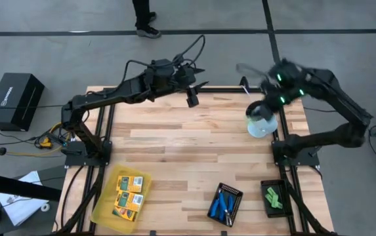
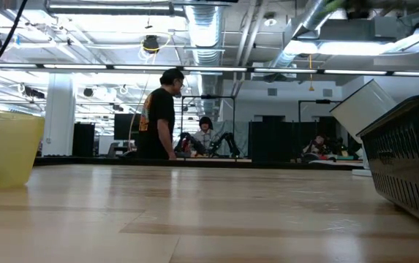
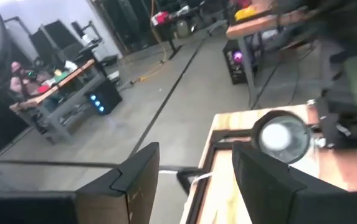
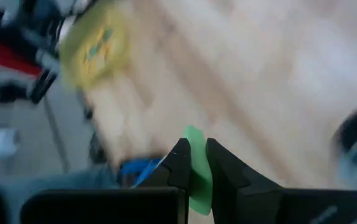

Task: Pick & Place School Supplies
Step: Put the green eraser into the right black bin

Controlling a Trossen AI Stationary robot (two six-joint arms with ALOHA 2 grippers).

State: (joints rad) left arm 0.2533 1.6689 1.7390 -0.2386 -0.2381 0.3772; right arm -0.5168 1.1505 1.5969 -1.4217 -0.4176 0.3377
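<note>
Green block (image 4: 195, 171) clamped in right claw (image 4: 194, 163); left claw (image 3: 194, 177) apart, far edge.

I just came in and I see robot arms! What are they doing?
They are sorting school supplies. The right gripper pinches a green block up in the air, near a white desk lamp at the table's far right. The left gripper is open and waits over the far edge. Yellow packs lie in the yellow tray, blue scissors in one black tray, and more green blocks in the other black tray.

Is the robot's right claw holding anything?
Yes: the right gripper is shut on a green block, pinched between its dark fingers.
</note>
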